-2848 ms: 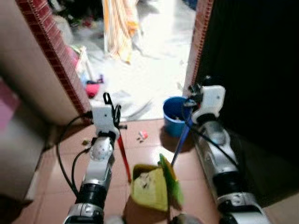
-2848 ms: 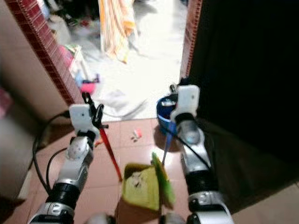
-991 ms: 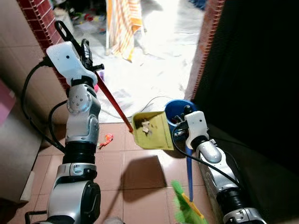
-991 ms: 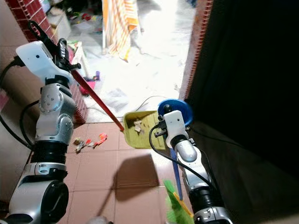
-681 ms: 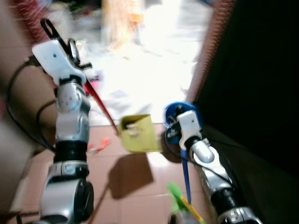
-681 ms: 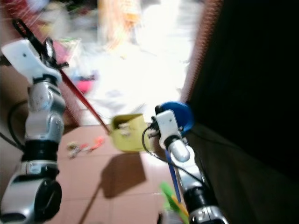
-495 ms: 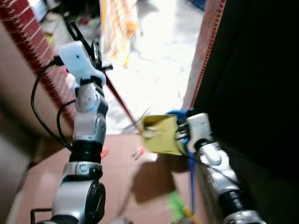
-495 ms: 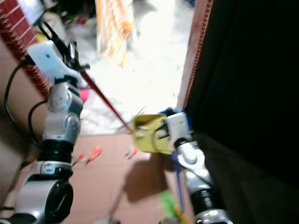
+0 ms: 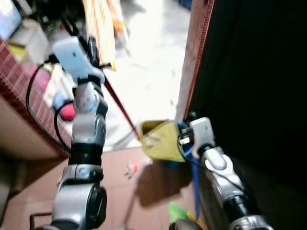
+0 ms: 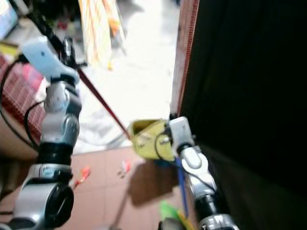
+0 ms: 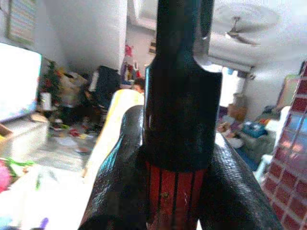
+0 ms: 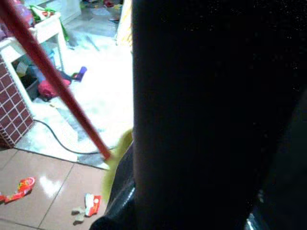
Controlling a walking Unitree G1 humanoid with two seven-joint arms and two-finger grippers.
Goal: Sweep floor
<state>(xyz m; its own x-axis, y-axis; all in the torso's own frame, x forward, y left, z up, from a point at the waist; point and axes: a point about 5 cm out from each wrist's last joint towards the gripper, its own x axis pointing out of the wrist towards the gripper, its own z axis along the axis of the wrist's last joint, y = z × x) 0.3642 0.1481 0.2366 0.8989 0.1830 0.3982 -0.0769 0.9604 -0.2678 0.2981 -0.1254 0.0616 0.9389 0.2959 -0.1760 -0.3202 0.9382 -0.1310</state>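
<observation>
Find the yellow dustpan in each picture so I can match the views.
Left eye view: dustpan at centre, lifted off the floor, just left of the right arm.
Right eye view: same place, slightly left of centre.
Left wrist view: only its red handle, between the left end effector's fingers.
Right wrist view: a yellow edge where the handle ends.
Shared landmark: the red handle.

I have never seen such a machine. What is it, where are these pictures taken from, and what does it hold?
It is a walking humanoid robot with two silver arms. Two pictures come from its head camera, looking down; two come from cameras on its wrists. The left end effector, raised high, is shut on the red handle of a yellow dustpan with some scraps inside. The right end effector sits just right of the dustpan at a blue broom handle; its grip is hidden. Wrappers lie on the brown tiled floor.
</observation>
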